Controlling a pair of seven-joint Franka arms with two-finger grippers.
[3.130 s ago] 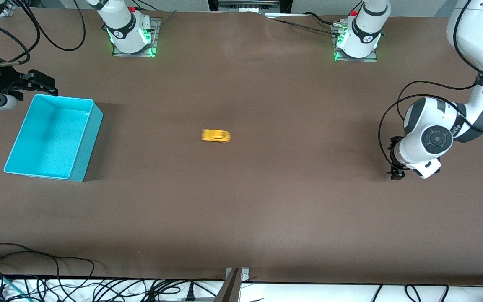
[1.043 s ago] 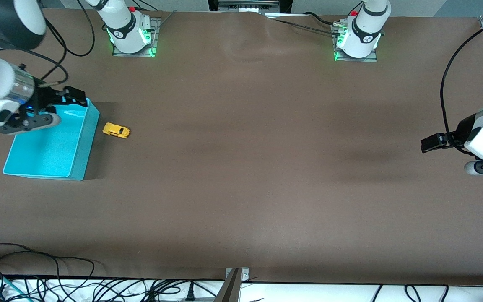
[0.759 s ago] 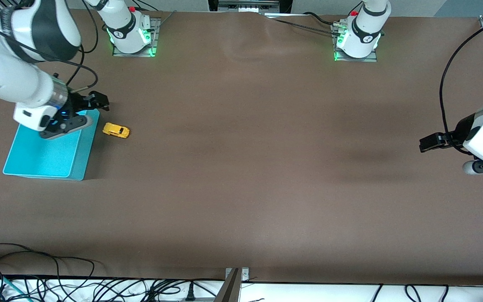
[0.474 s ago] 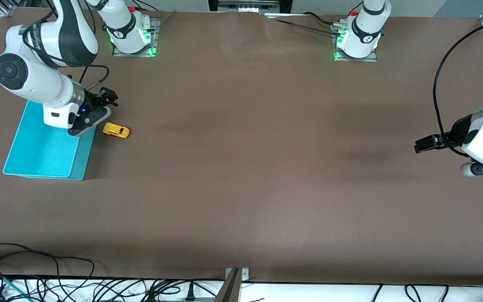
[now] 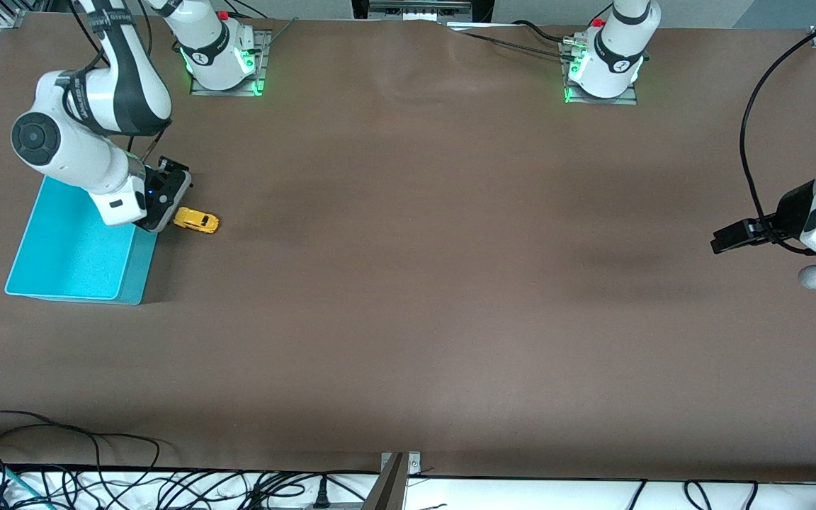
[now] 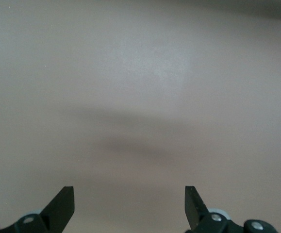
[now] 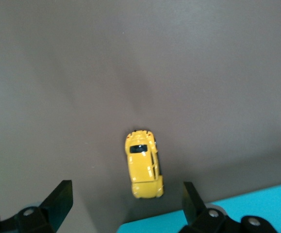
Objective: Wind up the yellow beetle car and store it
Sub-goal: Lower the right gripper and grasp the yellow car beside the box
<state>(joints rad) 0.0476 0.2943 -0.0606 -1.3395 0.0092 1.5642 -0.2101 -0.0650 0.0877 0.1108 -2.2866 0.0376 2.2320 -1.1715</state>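
Observation:
The yellow beetle car [image 5: 196, 221] stands on the brown table just beside the turquoise bin [image 5: 137, 269], toward the right arm's end. In the right wrist view the car [image 7: 143, 170] lies on its wheels, with a corner of the bin [image 7: 237, 208] close to one end. My right gripper [image 5: 176, 185] hangs open over the bin's wall next to the car; its own view shows the right gripper [image 7: 125, 189] with the car between the lines of its fingers, untouched. My left gripper [image 5: 730, 237] waits open over bare table at the left arm's end, and the left gripper [image 6: 129, 194] holds nothing.
The two arm bases [image 5: 220, 53] [image 5: 603, 60] stand lit green along the table's edge farthest from the front camera. Loose cables [image 5: 96, 474] lie along the edge nearest it. The bin has nothing in it that I can see.
The right arm swung from over the bin to its wall beside the car. The car, which rolled to the bin earlier, has stayed still. The left gripper rose well up and turned.

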